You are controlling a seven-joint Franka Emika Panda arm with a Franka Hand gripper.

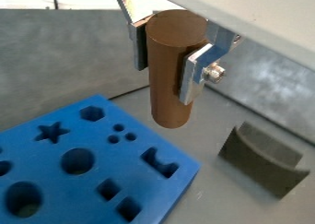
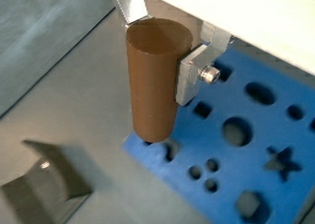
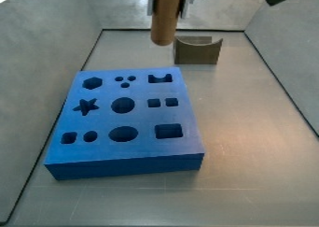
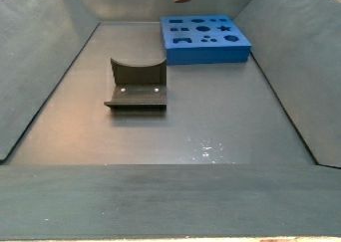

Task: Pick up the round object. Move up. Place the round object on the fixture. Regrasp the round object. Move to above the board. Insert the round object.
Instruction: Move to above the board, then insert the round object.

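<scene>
My gripper (image 1: 169, 66) is shut on the round object (image 1: 172, 80), an orange-brown cylindrical peg that hangs upright in the air. A silver finger (image 1: 197, 73) presses its side. In one wrist view the peg's lower end hovers over the edge of the blue board (image 1: 129, 172), well above its holes. The board also shows in a wrist view (image 2: 264, 126) and in both side views (image 3: 144, 119) (image 4: 206, 55). The dark olive-grey fixture (image 1: 264, 159) (image 3: 197, 49) (image 4: 136, 85) stands empty on the floor beside the board. In a side view the peg (image 3: 163, 16) is high, between board and fixture.
Grey walls enclose the floor on all sides (image 3: 281, 72) (image 4: 40, 77). The board has star, hexagon, round, square and rectangular holes. Bare grey floor lies between the fixture and the near wall (image 4: 173, 136).
</scene>
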